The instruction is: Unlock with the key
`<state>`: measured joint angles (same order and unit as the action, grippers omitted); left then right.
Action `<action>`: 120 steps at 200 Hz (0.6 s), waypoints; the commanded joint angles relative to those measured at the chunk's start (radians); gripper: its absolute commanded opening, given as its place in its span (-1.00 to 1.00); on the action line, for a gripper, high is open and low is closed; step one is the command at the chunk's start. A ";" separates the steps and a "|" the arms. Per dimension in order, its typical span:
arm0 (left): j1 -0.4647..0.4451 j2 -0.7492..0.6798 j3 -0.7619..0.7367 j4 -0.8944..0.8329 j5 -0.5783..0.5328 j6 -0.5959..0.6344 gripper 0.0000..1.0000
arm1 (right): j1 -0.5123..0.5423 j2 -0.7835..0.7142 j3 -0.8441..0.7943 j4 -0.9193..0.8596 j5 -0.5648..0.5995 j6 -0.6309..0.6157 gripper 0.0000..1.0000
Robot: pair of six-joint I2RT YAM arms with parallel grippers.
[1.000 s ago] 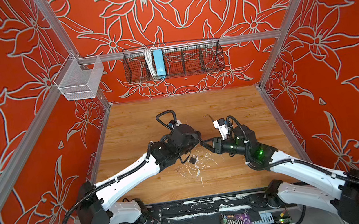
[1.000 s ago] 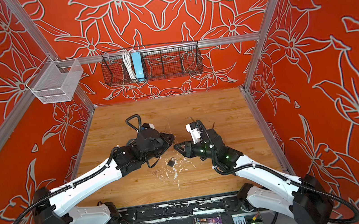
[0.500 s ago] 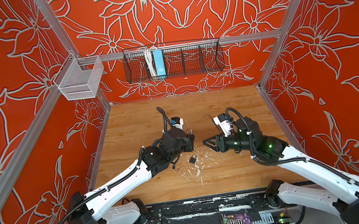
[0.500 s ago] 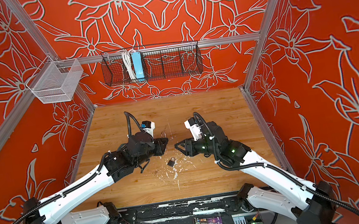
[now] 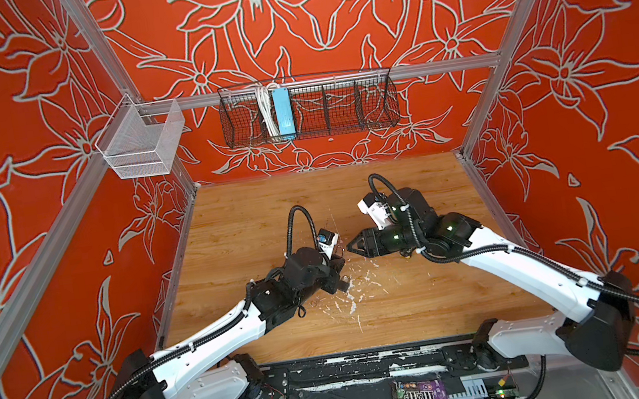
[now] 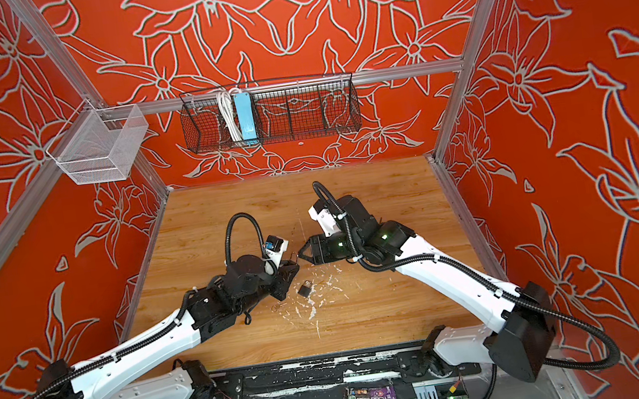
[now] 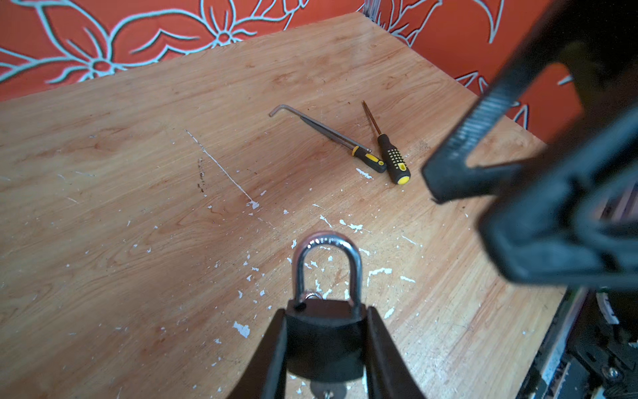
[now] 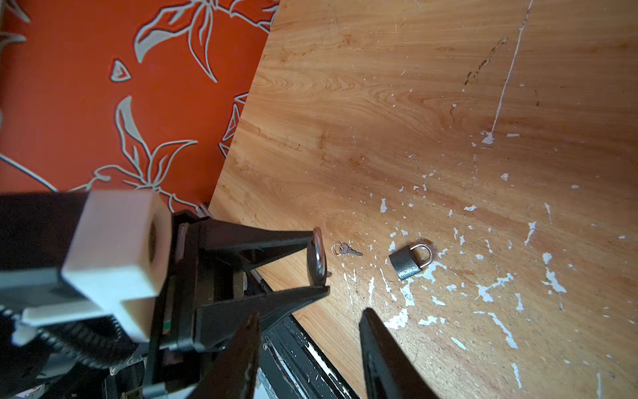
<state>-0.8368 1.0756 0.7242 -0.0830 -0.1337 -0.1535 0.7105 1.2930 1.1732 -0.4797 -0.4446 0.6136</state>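
The left pincer (image 7: 325, 311) holds the padlock (image 7: 324, 342) by its black body. The loop points right, at the right pincer (image 8: 310, 312), which is open, holds nothing and sits just beside it, so the right arm is nearer for the key work. A small key (image 8: 347, 249) lies on the desk (image 8: 379, 103) below them, near a second padlock (image 8: 405, 264). A second ago the right pincer was narrower and right up against the left one.

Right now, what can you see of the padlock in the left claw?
The padlock has a dark body and a shiny metal loop. The left claw pinches its body from both sides, above the wooden table. One loop end looks lifted out of its hole. What seems a key pokes from its bottom.
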 commanded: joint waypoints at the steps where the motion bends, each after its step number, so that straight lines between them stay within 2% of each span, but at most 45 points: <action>1: 0.006 -0.034 -0.003 0.085 0.026 0.052 -1.00 | 0.024 0.035 0.065 -0.059 0.042 0.011 -0.02; 73: 0.006 -0.053 -0.039 0.123 0.053 0.081 -1.00 | 0.036 0.179 0.210 -0.169 0.115 -0.051 -0.01; 120: 0.007 -0.024 -0.003 0.069 0.040 0.095 -1.00 | 0.037 0.226 0.258 -0.250 0.193 -0.119 0.00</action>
<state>-0.8368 1.0393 0.6884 -0.0151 -0.0910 -0.0856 0.7414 1.5036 1.3853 -0.6487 -0.3222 0.5545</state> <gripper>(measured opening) 0.324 0.499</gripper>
